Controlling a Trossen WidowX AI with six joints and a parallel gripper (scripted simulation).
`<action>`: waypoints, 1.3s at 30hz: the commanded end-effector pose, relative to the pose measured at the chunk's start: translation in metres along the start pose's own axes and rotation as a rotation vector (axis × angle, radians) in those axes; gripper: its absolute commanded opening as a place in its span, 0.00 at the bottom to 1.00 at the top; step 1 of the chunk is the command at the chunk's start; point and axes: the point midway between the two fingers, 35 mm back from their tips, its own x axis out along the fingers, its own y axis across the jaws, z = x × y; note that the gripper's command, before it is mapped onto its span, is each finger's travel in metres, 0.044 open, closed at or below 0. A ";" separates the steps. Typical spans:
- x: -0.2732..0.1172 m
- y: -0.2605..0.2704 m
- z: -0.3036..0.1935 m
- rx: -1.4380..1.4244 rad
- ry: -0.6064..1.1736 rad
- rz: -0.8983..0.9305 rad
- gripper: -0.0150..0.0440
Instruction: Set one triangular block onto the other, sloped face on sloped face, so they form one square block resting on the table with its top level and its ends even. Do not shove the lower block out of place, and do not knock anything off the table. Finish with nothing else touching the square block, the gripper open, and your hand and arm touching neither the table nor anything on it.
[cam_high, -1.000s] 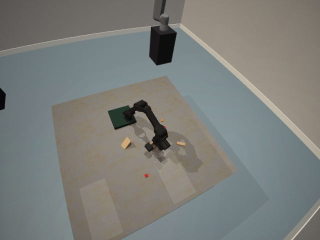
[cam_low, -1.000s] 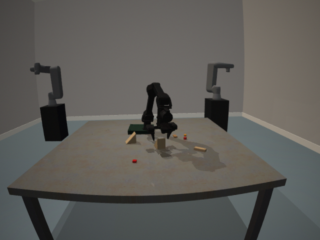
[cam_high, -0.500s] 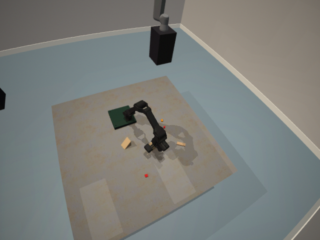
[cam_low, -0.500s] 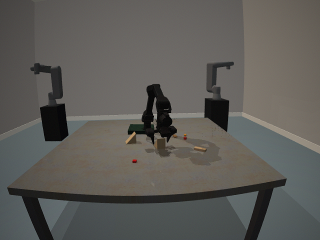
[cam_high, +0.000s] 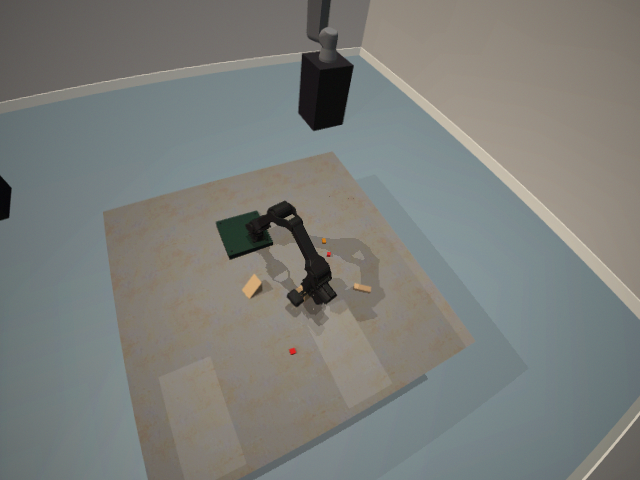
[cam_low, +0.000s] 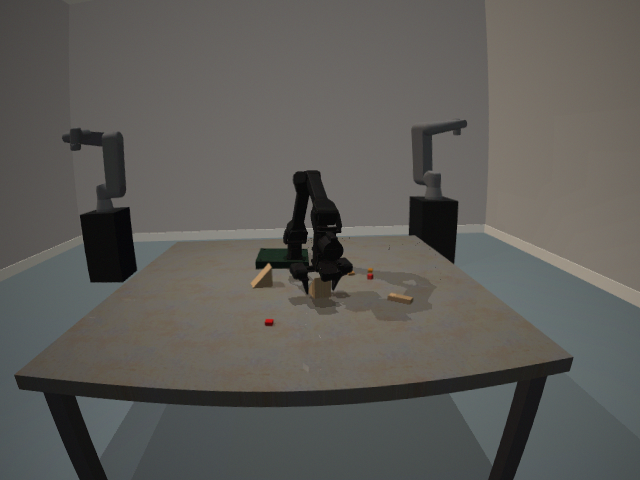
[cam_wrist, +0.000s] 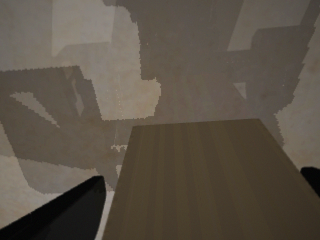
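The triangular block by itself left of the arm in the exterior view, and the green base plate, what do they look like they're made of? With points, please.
Block (cam_high: 252, 286) (cam_low: 262, 277): probably wood, matte and unpainted, from its pale tan color; no grain shows on it at this size.

Plate (cam_high: 235, 235) (cam_low: 268, 257): painted metal or plastic, can't tell which; it's evenly dark green with no bright glare.
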 end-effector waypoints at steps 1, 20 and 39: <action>0.005 0.000 -0.001 -0.003 0.008 0.004 0.82; 0.000 0.000 -0.001 0.001 0.003 0.003 0.25; -0.007 0.000 -0.018 0.002 -0.284 0.004 0.25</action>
